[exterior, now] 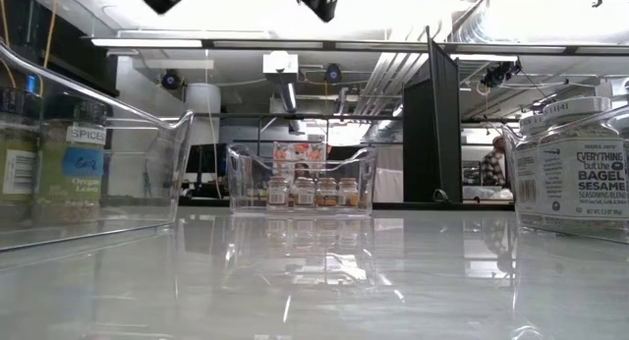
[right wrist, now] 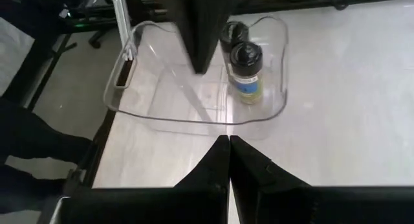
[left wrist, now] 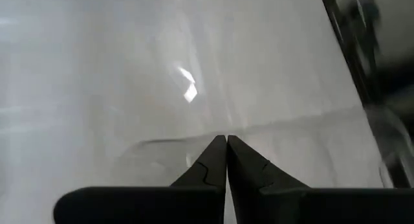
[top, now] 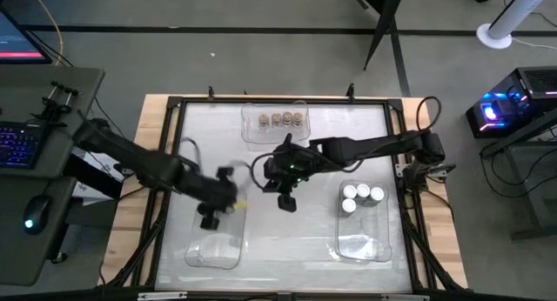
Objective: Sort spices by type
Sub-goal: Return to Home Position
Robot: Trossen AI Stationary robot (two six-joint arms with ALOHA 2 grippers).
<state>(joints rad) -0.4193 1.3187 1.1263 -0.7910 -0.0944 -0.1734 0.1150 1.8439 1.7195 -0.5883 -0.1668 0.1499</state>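
Sorting table (top: 325, 182) with three clear bins, listed from the low view's foreground back. Nearest, at the left of the low frame: lower-left bin (top: 198, 253), holding the green spice jars (right wrist: 246, 72). They are black-lidded, with at least two upright and close together at the bin's far end; in the high view the left arm hides them. Nearest, at the right of the low frame: lower-right bin (top: 365, 244), holding the white-lidded bagel-seasoning jars (top: 361, 197), clustered at its upper end. Mid-table, raised: left hand (top: 209, 220), fingers pressed together and empty, above the green jars' end of its bin. Also raised: right hand (top: 285, 202), fingers likewise together and empty, over bare table at frame centre, near the left hand but apart from it. Farthest, top centre: third bin (top: 252, 136), with four tan-lidded jars (top: 280, 120) in a row. Condition: sorting looks complete, with only the arms' retreat to do. Hazards, as judged: a left-arm retreat that dips or sweeps sideways before lifting could catch the bin's rim or a black lid, tipping jars or sliding the light bin. The two hands, being close, could knock together if both swing at once. The right arm, crossing the frame just beyond the white-lidded cluster, could graze that bin if it drops.
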